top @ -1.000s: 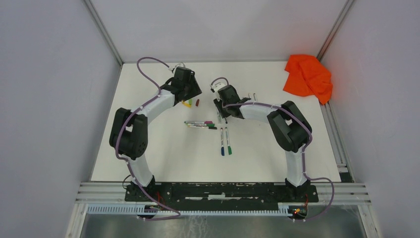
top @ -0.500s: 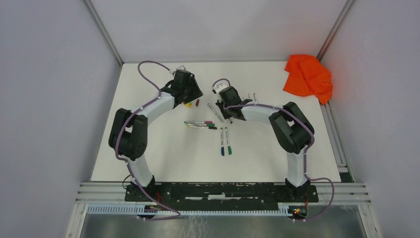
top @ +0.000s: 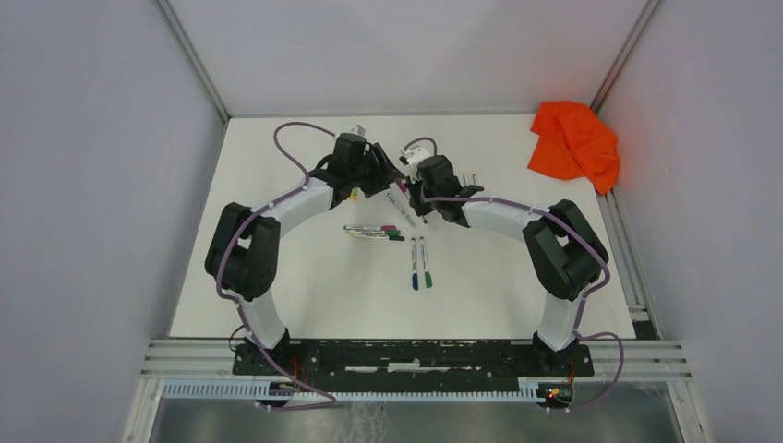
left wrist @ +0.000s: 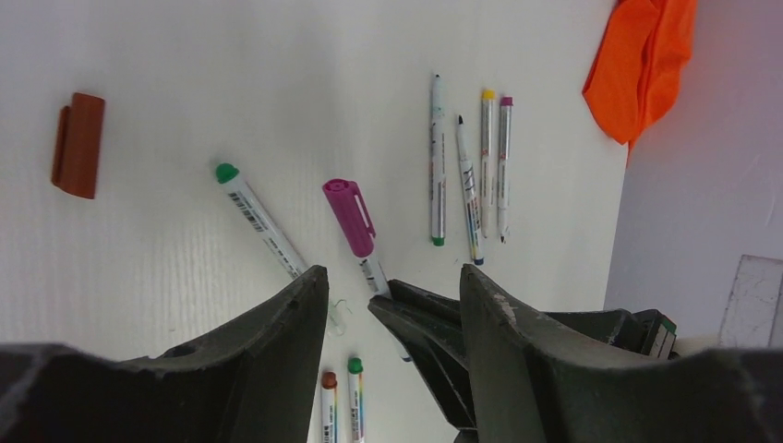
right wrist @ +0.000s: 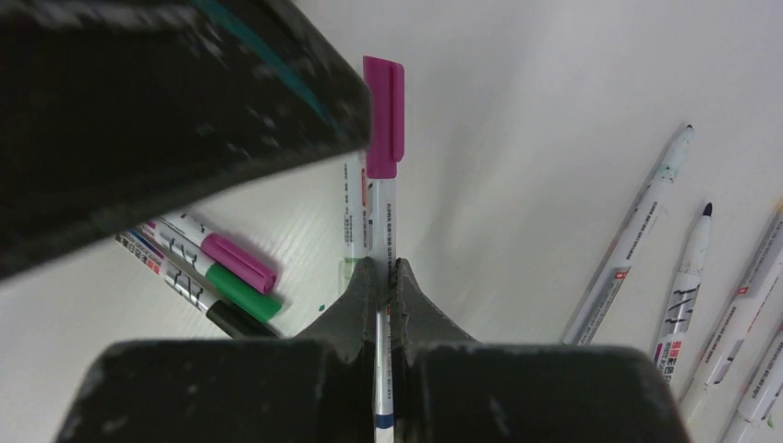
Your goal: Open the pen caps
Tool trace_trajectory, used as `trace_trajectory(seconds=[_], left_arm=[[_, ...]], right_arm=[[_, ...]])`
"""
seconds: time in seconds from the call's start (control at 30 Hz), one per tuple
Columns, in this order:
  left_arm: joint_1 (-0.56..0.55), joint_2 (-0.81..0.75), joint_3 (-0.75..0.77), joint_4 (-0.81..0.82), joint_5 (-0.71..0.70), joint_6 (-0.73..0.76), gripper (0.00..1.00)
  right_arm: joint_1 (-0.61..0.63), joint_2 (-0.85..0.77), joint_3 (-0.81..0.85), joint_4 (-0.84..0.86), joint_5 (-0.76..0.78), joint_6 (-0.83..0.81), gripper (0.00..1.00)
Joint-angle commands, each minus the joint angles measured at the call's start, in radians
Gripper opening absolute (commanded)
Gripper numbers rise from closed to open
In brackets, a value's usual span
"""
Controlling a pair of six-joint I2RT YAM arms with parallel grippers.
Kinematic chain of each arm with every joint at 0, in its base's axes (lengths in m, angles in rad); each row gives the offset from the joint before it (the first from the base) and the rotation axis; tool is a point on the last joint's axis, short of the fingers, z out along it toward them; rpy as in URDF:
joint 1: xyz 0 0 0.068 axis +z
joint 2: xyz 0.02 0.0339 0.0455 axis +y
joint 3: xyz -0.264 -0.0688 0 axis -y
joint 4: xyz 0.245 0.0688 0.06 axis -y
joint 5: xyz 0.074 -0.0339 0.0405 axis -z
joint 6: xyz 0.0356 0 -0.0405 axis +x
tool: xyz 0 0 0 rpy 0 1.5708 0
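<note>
We see a white table (top: 277, 277) with both arms bent inward, so that their wrists meet at its far middle. The left arm (top: 286, 198) curves rightward and the right arm (top: 503, 217) curves leftward. The right gripper (right wrist: 386, 277) is clamped on the barrel of a pen (right wrist: 381, 226). Its magenta cap (right wrist: 382, 115) points at the left gripper (left wrist: 392, 288), whose jaws stand wide, with the cap ahead of them, not between. A loose dark red cap (left wrist: 78, 145) lies well apart.
</note>
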Motion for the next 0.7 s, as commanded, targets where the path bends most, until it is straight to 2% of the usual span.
trace_trajectory(seconds=[0.0,0.67], left_arm=[[-0.026,0.021,0.027,0.047,0.026,-0.047,0.61],[-0.048,0.063,0.031,0.062,-0.051,-0.092,0.59]], right_arm=[[0.004,-0.047,-0.005,0.064,-0.040,0.032,0.00],[0.030,-0.165,-0.107,0.121,-0.079,0.064,0.00]])
